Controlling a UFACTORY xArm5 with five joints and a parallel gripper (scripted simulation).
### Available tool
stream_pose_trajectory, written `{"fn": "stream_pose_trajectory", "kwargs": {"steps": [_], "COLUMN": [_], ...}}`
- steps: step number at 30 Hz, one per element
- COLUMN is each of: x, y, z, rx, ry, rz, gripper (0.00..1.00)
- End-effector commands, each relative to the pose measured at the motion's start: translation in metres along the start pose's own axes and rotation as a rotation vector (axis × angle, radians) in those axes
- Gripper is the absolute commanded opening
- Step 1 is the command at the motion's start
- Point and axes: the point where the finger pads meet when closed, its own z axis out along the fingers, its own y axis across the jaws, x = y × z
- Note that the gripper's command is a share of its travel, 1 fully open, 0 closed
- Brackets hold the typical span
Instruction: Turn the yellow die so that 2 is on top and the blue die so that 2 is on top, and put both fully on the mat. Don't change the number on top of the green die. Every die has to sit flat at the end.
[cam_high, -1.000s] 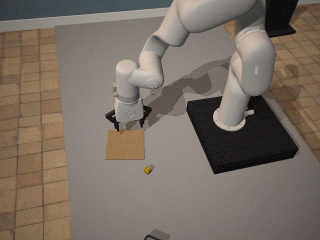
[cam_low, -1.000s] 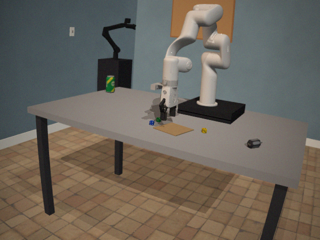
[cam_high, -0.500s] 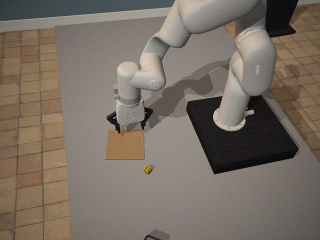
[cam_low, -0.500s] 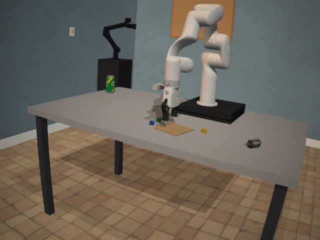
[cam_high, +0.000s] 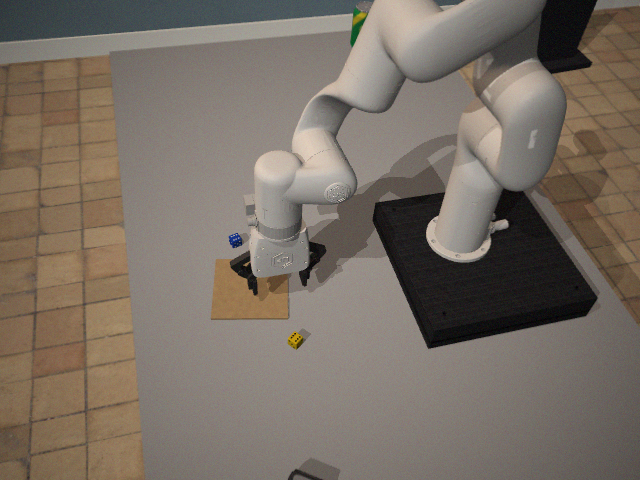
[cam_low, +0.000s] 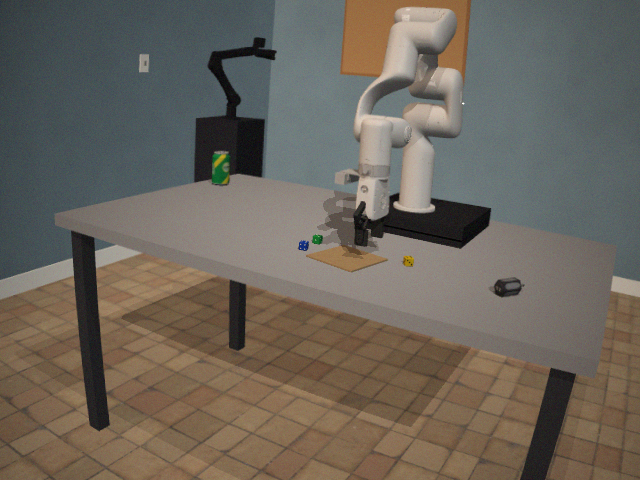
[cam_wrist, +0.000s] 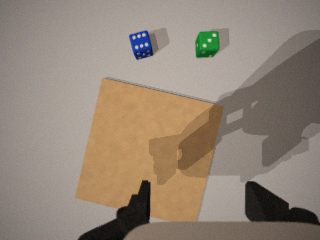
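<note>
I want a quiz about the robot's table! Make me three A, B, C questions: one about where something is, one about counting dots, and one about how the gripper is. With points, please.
1. Where is the yellow die (cam_high: 295, 339) (cam_low: 408, 261)?
A) On the mat
B) Off the mat, on the table
C) On the black base

2. How many dots are on top of the green die (cam_low: 317, 239) (cam_wrist: 209, 43)?
A) 3
B) 5
C) 6

3. How is the gripper (cam_high: 279, 288) (cam_low: 370, 240) (cam_wrist: 197, 197)?
A) Shut on the blue die
B) Shut on nothing
C) Open

Answers:
1: B. The top view shows table between it and the mat (cam_high: 232, 304) (cam_low: 343, 260) (cam_wrist: 127, 125).
2: A. The wrist view shows three white dots in a slanted line.
3: C. The wrist view shows its fingers wide apart with nothing held.
</note>
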Motion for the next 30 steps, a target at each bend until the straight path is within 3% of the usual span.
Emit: {"fn": "stream_pose_trajectory", "kwargs": {"steps": [1,4,12,18,30], "x": [-0.044,-0.053,-0.117,-0.152,-0.173], "y": [0.008,0.011,0.026,0.035,0.040], "z": [-0.001,-0.001,0.000,0.001,0.001], "rx": [0.005,0.005,0.005,0.005,0.005], "ry": [0.000,0.000,0.000,0.000,0.000], "rz": [0.003,0.003,0.003,0.003,0.003], "gripper": [1.00,1.00,1.00,1.00,1.00]}}
